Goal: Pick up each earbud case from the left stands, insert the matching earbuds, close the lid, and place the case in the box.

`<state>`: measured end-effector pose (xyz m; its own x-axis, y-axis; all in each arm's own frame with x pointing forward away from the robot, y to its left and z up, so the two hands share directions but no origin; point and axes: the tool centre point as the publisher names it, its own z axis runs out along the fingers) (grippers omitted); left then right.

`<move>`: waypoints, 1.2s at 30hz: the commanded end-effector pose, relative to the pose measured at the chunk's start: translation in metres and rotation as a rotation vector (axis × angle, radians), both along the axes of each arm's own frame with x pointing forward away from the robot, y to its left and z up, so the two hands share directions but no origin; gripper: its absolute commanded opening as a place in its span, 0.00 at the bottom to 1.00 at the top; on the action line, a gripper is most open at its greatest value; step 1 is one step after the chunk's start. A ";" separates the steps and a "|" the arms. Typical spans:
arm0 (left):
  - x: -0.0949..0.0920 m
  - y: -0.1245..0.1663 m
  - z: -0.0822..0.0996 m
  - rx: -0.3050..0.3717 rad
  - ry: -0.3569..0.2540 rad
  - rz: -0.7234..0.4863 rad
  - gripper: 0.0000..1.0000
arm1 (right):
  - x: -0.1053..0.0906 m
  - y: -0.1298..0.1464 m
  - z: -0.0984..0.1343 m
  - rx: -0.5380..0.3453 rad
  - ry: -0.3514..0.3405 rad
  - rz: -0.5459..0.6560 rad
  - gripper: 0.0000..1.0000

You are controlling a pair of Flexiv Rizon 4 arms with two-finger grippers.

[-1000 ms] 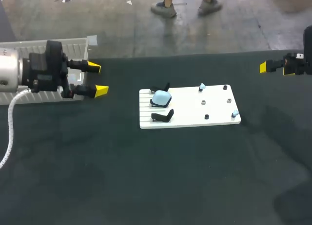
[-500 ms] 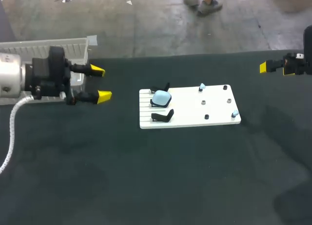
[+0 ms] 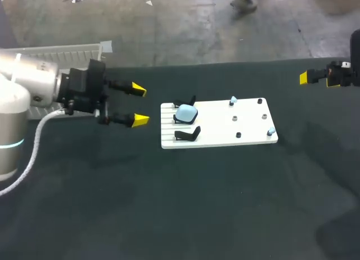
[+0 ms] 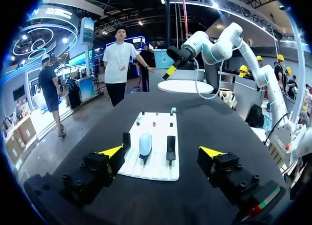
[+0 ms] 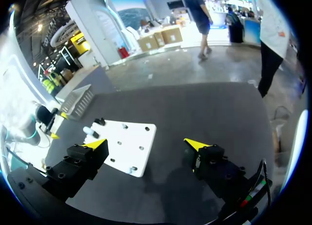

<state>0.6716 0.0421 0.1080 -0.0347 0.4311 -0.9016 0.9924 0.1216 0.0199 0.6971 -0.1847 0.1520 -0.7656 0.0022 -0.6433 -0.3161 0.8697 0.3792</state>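
Dark cloth tabletop (image 3: 197, 204): a broad bare stretch is seen along the near side, with open room for either arm.
Left gripper (image 3: 139, 105): held low, just off the board's left edge and aimed along it; the yellow-tipped fingers are spread wide and nothing is held between them.
Flat white board (image 3: 219, 130): laid near the table's middle, its ribbed left end turned towards the left gripper.
Black stands (image 3: 188, 135): set in a row on that ribbed end; the nearest and the farthest are seen empty.
Pale blue rounded earbud case (image 3: 185, 112): seated on the middle stand, lid shut, ahead of the left gripper and not yet touched.
Small pale blue earbuds (image 3: 233, 100): perched on pegs on the board's right half, well apart from the case.
Right gripper (image 5: 146, 143): parked at the far right edge, fingers spread, nothing held.
White slatted box (image 3: 84, 49): at the table's far left edge, behind the left arm.
Risk: with fingers so wide, a neighbouring stand could be caught, or the board shoved across the cloth; the smooth rounded case could be squeezed out of a shallow grip.
Room: tight between the stands, generous elsewhere.
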 end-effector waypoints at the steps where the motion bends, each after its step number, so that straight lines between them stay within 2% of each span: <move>1: 0.016 -0.018 -0.015 0.003 0.039 -0.071 1.00 | 0.001 0.000 -0.001 0.002 0.000 0.003 1.00; 8: 0.022 -0.032 -0.033 0.013 0.046 -0.031 1.00 | 0.001 0.000 -0.001 0.002 0.000 0.003 1.00; 28: 0.022 -0.032 -0.033 0.013 0.046 -0.031 1.00 | 0.001 0.000 -0.001 0.002 0.000 0.003 1.00; 36: 0.039 -0.035 -0.045 -0.019 0.053 -0.035 1.00 | 0.001 0.000 -0.001 0.002 0.000 0.003 1.00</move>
<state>0.7003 0.0106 0.0699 -0.0682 0.4229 -0.9036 0.9948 0.0972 -0.0296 0.6971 -0.1846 0.1520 -0.7657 0.0022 -0.6432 -0.3160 0.8697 0.3792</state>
